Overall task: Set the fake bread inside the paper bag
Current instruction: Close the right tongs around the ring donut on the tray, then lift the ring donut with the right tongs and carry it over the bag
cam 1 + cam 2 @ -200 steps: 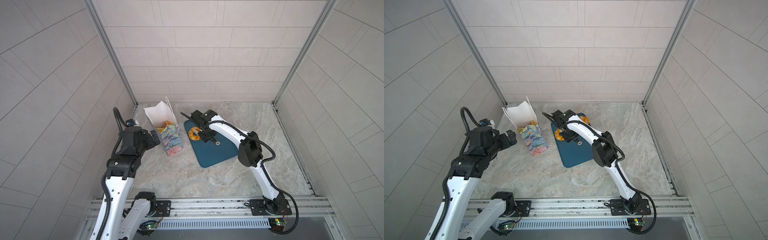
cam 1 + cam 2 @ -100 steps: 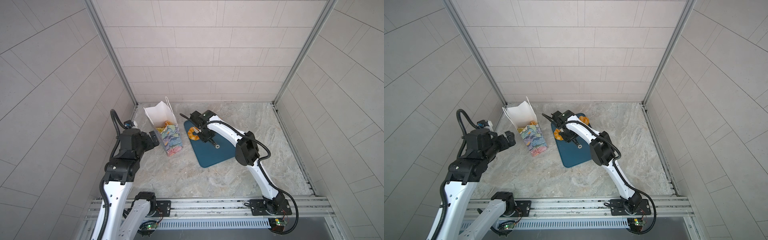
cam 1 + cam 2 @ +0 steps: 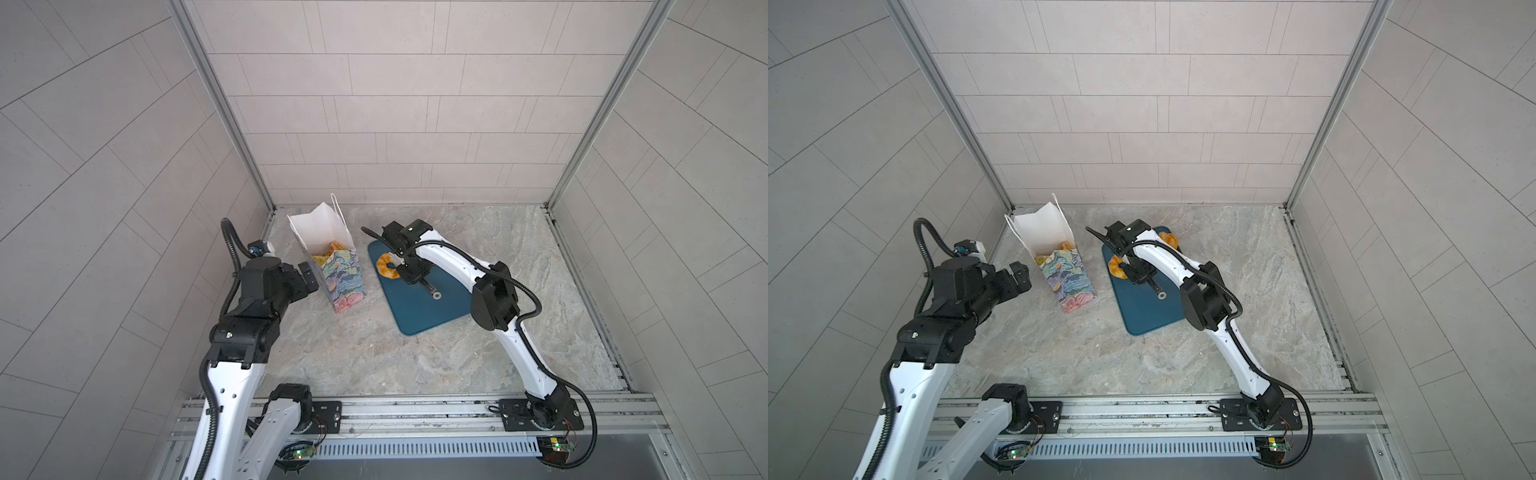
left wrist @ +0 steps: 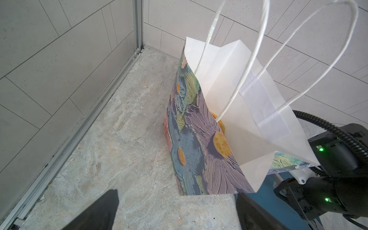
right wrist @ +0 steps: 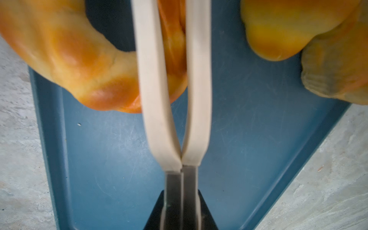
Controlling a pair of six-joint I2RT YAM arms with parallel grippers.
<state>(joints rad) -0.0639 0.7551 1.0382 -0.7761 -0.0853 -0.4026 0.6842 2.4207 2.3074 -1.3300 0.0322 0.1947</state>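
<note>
On the tray (image 3: 419,309), your right tool (image 3: 411,274) now squeezes the tongs (image 5: 152,89) tighter onto a bread (image 3: 386,266): lift next. Left tool (image 3: 308,277) stays wide.

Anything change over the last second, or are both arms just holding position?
The right gripper squeezed the white tongs in around the curved orange pastry on the teal tray; it hasn't lifted. Unchanged: left gripper open beside the paper bag, bag upright with bread inside, another pastry at the tray's far end.
</note>
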